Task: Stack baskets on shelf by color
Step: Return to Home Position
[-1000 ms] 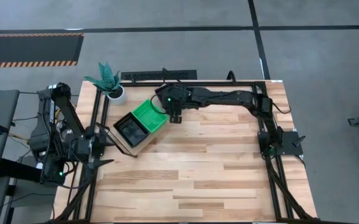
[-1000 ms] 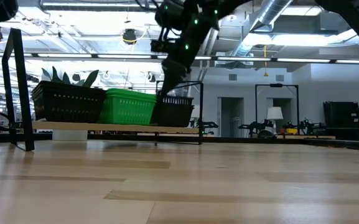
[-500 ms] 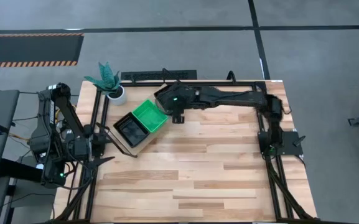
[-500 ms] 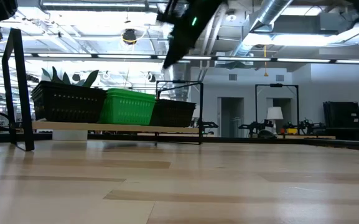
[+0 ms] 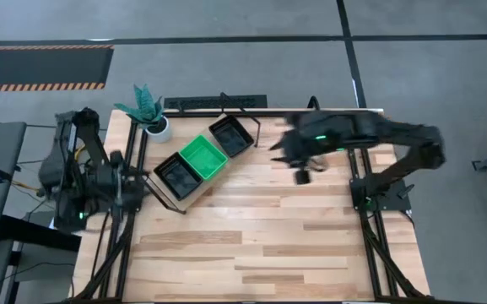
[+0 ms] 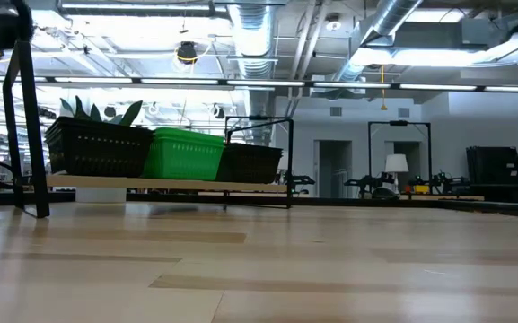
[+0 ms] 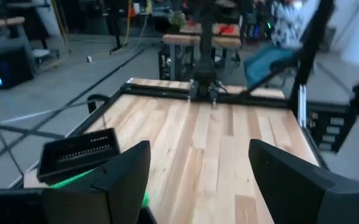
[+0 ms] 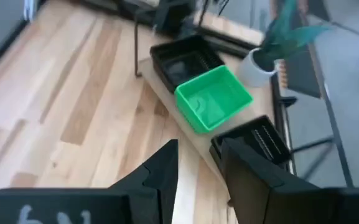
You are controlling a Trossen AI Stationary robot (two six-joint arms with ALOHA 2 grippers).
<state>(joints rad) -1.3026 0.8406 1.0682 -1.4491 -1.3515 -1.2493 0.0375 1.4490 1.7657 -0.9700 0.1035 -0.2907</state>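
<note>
The shelf [image 5: 191,198] sits slanted on the left part of the table [image 5: 268,245]. All the baskets are on it in a row. The green pile [image 5: 203,158] is in the middle. One black pile [image 5: 175,176] is right next to it, at the end near the left arm. The other black pile [image 5: 230,135] is right next to it at the far end. Seen from table height, the three piles stand side by side on the board. A small plant [image 5: 144,105] in a white pot stands just beside the shelf, near the back left corner of the table. The right gripper [image 5: 302,176] hangs over the right side of the table, well apart from the shelf. Its fingers [image 8: 160,174] have only a thin gap between them and hold nothing. The left gripper [image 7: 199,149] waits at the left edge of the table. Its fingers [image 7: 117,180] are spread wide and hold nothing.
</note>
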